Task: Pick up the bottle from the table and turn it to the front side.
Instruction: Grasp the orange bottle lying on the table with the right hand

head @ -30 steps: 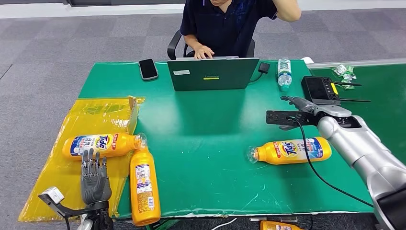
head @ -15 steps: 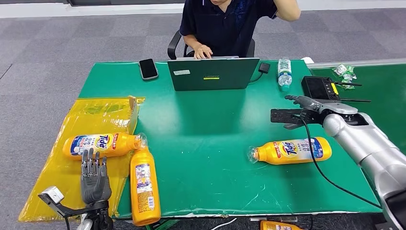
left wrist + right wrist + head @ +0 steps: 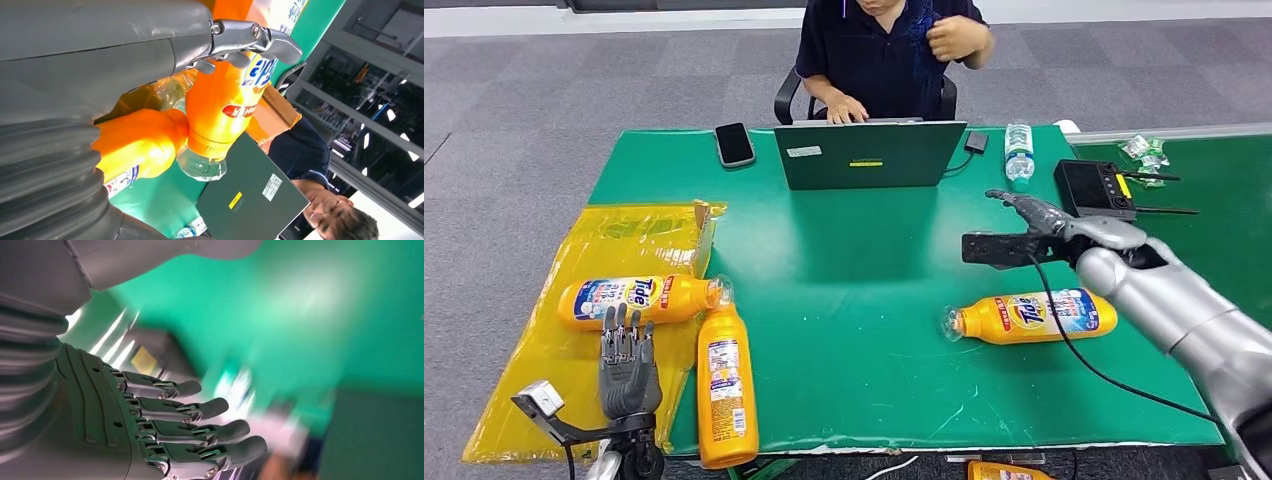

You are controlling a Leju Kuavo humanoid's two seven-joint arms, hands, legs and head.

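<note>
One bottle [image 3: 1034, 317] lay on its side just below the right hand [image 3: 1031, 232], which hovered released, fingers spread, apart from it; bare green table [image 3: 854, 300] stretched leftward

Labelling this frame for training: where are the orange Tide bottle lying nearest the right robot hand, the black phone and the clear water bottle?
Orange Tide bottle [image 3: 1034, 316]: head view, label.
Black phone [image 3: 734, 144]: head view, screen centre.
Clear water bottle [image 3: 1018, 155]: head view, body.

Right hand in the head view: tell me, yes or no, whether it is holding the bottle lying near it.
No: the right hand is open above the table, apart from the lying bottle.
</note>
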